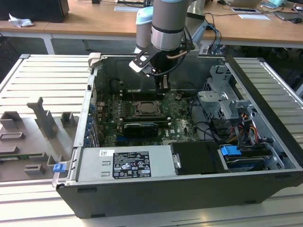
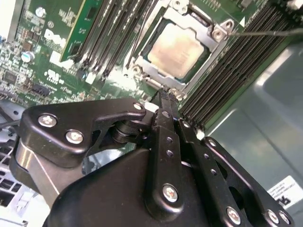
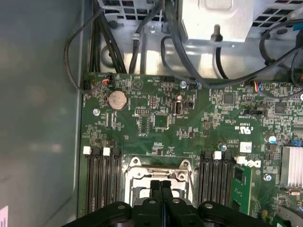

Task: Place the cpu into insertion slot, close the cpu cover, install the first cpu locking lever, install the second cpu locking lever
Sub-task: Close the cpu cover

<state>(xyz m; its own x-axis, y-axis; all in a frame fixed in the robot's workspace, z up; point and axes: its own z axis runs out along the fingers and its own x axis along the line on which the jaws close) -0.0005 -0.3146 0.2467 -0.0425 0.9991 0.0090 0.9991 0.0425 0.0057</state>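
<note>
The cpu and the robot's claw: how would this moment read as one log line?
cpu: seated | cpu cover: down around it | gripper: shut, empty, tip at cover's edge

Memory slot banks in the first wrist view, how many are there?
2. First bank and second bank flank the insertion slot on opposite sides; the tool may hide more.

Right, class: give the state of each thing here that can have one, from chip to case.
Pale silver-beige square cpu: seated face up.
Silvery windowed metal cpu cover: down, framing the cpu.
Thin wire lever: sticking out away from the cover; looks unlatched.
Black gripper: shut, empty, tips beside the cover's edge.
Black computer case: lying flat, side open.
</note>
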